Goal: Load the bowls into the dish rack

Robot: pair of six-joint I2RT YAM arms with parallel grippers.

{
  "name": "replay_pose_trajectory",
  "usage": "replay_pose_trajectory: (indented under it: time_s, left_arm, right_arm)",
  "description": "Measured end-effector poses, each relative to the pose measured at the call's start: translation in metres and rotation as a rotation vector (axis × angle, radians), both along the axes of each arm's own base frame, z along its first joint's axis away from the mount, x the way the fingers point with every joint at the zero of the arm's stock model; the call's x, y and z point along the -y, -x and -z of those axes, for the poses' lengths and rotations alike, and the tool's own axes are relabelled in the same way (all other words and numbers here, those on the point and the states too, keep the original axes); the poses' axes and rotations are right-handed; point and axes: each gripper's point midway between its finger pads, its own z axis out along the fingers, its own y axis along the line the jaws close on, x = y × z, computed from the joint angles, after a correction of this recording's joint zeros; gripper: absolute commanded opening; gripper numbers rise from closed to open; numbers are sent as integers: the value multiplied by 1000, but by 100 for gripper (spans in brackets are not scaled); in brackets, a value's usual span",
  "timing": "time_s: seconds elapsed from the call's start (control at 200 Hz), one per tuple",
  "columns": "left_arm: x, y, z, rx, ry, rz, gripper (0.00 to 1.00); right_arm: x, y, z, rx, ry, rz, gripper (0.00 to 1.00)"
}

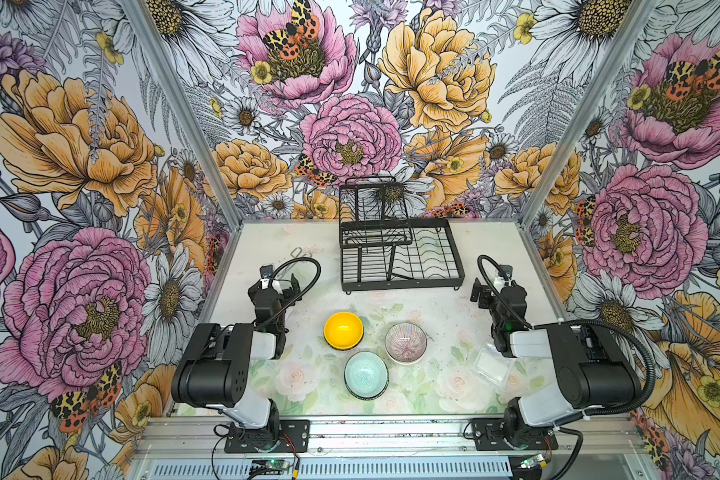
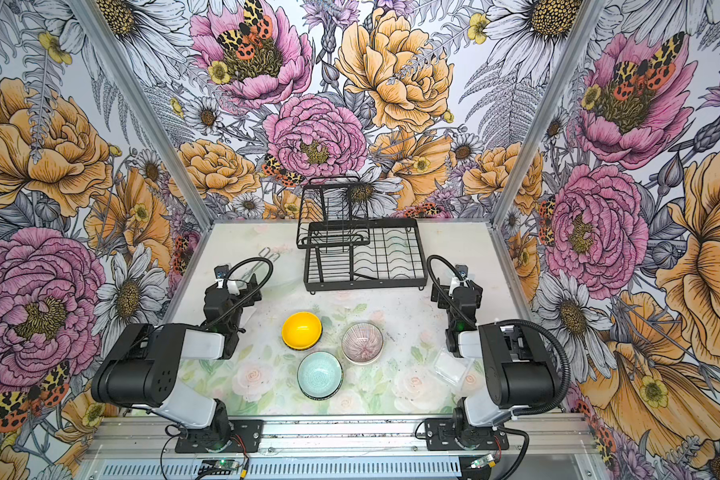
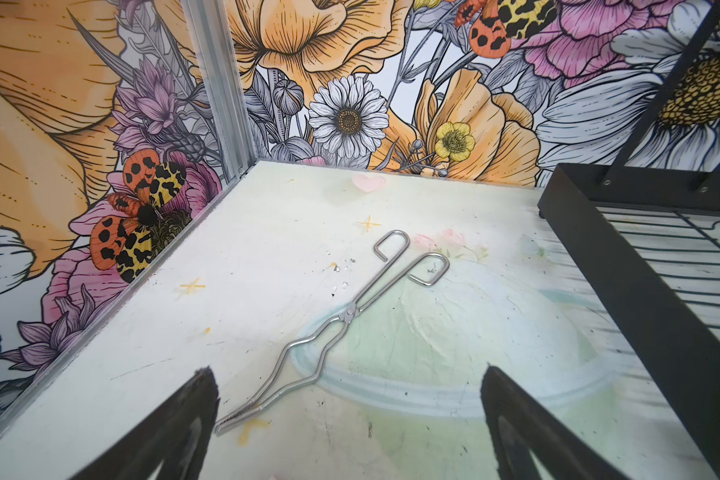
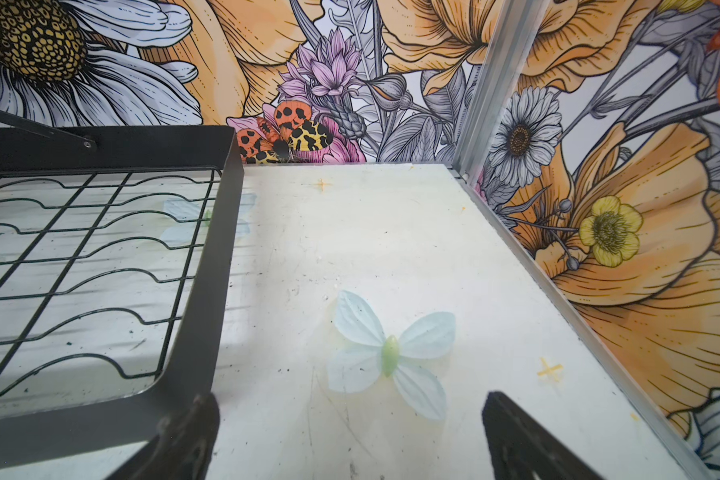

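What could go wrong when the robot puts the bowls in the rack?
1. The yellow bowl, pink bowl and teal bowl sit close together, so grabbing one might bump a neighbour.
2. Each seems to rest on another bowl, so a lift might drag or drop the lower one.
3. The tongs lie just ahead of the open left tool and could get knocked.

- The dish rack stands at the far middle of the table, with its raised shelf over its left part.
- The tongs lie left of the rack, apart from it.
- Clustered near the middle are the left bowl, the right bowl and the near bowl, which sits before and between them.
- The tub lies near right, apart from the bowls.
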Motion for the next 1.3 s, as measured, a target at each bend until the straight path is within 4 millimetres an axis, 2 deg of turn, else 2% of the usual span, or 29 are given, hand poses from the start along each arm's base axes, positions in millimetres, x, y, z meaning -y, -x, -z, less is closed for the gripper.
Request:
replay_pose_trajectory:
  time_s: [0.26, 0.305, 0.395, 0.46, 0.545, 0.636, 0.746, 0.811, 0.876, 0.961, 1.181, 1.301]
  left_arm:
    - [0, 0, 0, -33, 1, 0, 99]
    - [-2, -2, -7, -49, 4, -4, 99]
    - [-5, -6, -48, 10, 4, -15, 99]
    - [-7, -4, -81, 68, 17, -29, 99]
    - [-6, 0, -105, 90, 45, -43, 99]
    - [-2, 1, -112, 31, 78, -52, 99]
    - [15, 1, -113, -69, 127, -36, 99]
    - [28, 6, -112, -132, 161, -19, 99]
    - [39, 13, -110, -192, 190, -4, 99]
    - [54, 24, -105, -281, 224, 20, 99]
    - [89, 56, -91, -508, 264, 100, 99]
    - [106, 76, -76, -617, 285, 140, 99]
  right_arm:
    - [3, 1, 0, -1, 1, 25, 100]
    - [5, 2, -3, 2, 5, 42, 100]
    - [4, 5, -13, 13, 21, 63, 99]
    - [-1, 7, -27, 30, 36, 60, 99]
    - [-9, 6, -51, 51, 49, 54, 99]
    - [-14, 2, -83, 61, 55, 63, 99]
    - [-14, 1, -129, 88, 28, 80, 99]
    - [-14, 4, -148, 88, 7, 84, 100]
    - [-16, 6, -159, 69, -18, 81, 100]
    - [-20, 8, -159, 8, -50, 69, 99]
    - [-35, 19, -122, -250, -126, 23, 100]
    - [-43, 29, -106, -347, -162, -7, 100]
